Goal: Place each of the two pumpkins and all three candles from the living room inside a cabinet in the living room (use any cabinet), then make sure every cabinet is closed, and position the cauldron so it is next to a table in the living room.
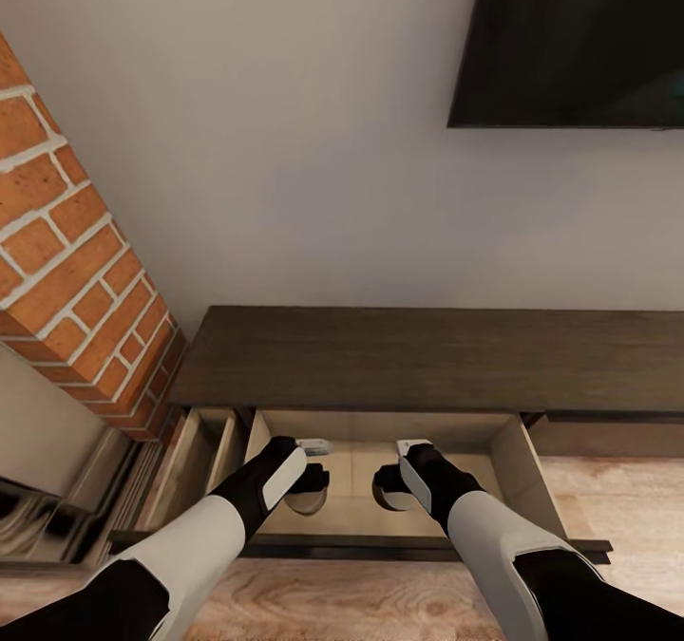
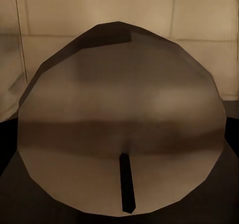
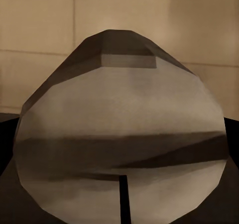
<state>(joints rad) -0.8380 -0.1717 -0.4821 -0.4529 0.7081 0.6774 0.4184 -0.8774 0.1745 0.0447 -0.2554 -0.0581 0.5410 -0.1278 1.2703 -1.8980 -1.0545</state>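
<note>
Scene: cabinet (image 1: 427, 356), long and dark brown, stands against a pale wall, with a brick column (image 1: 66, 242) at its left end and a dark screen (image 1: 570, 43) on the wall above its right part.
Drawer: middle drawer (image 1: 518, 475) is pulled out, pale wood inside; a narrower compartment (image 1: 195, 451) left of it is also open.
Left end effector (image 1: 309, 484): reaches down into the drawer's left half, closed around a grey-olive candle (image 2: 122, 129) whose wick points toward the wrist camera; dark fingers (image 2: 10, 134) flank the candle at both sides.
Right end effector (image 1: 389, 487): reaches into the drawer's right half, gripping a second candle (image 3: 122, 139), wick toward its camera, dark fingers (image 3: 7, 134) at both flanks.
Candle position: both candles sit low over the drawer floor, near each other by the drawer's front edge; contact with the floor cannot be told.
Floor (image 1: 608, 499): light wood boards right of the drawer.
</note>
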